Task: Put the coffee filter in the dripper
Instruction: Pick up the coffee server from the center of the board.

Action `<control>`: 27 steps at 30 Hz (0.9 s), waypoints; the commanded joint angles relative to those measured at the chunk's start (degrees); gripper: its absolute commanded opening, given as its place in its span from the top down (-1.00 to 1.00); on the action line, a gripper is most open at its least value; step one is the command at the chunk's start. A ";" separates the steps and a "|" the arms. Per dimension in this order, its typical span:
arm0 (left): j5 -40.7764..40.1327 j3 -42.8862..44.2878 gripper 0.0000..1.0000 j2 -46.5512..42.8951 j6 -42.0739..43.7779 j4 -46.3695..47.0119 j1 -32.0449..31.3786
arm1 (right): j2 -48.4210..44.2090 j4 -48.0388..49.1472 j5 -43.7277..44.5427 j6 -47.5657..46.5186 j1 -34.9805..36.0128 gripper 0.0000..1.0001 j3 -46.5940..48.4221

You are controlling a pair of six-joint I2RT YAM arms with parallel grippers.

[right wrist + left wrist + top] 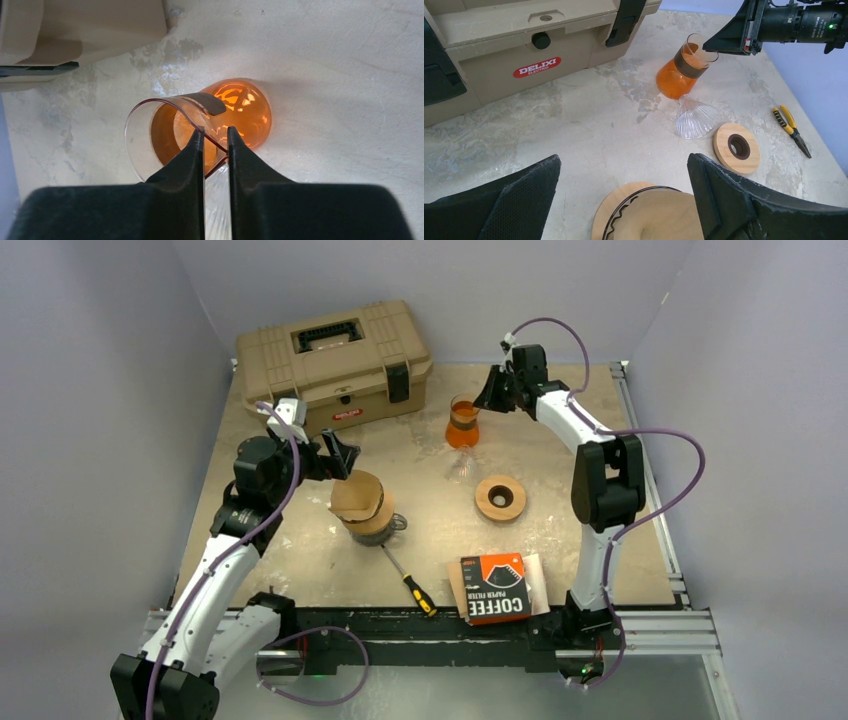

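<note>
A brown paper coffee filter (357, 494) sits in the dripper (368, 523), a dark glass cone with a wooden collar, left of the table's middle. In the left wrist view the filter (664, 220) and collar (601, 217) lie low between my fingers. My left gripper (338, 453) (624, 157) hangs open just above and behind them, touching nothing. At the back, my right gripper (487, 395) (215, 134) is shut on the rim of an orange glass carafe (462, 426) (235, 107), one finger inside and one outside.
A clear ribbed glass cone (460, 469) (696, 118) lies on its side by the carafe. A wooden ring (500, 498), a coffee filter box (495, 588), a screwdriver (413, 587), a tan toolbox (335, 365) and pliers (791, 126) are on the table.
</note>
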 commanded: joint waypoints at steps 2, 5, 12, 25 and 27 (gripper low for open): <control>2.27 -0.75 -0.96 -0.42 -1.43 3.49 1.05 | -2.33 0.52 2.25 -2.04 -0.09 0.93 2.93; 2.43 -0.83 -0.95 -0.43 -1.53 3.51 1.28 | -2.74 0.47 2.34 -2.33 -0.11 1.00 3.17; 2.63 -0.92 -0.96 -0.50 -1.61 3.51 1.50 | -8.25 2.39 3.45 -2.12 -0.08 1.00 1.31; 3.08 -1.01 -0.95 -0.50 -1.88 3.76 1.88 | -22.88 3.63 3.97 -1.98 -0.04 1.00 -3.06; 3.06 -1.01 -0.95 -0.50 -1.89 3.78 1.98 | -24.52 3.76 1.10 -2.11 -0.04 1.00 -4.04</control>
